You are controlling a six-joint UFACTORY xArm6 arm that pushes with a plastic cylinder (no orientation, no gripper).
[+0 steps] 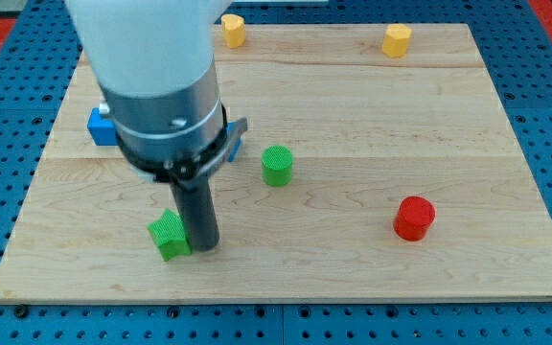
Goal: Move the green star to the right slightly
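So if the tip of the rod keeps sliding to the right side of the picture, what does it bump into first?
Probably nothing for a long way. My tip sits just right of the green star block. The green cylinder block lies higher up, and the red cylinder block looks slightly above that line, though depth is unclear.

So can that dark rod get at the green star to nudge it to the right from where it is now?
Probably not directly. My tip sits against the right side of the green star, so pushing rightward means first going around to the star's left. The board there looks free of other blocks.
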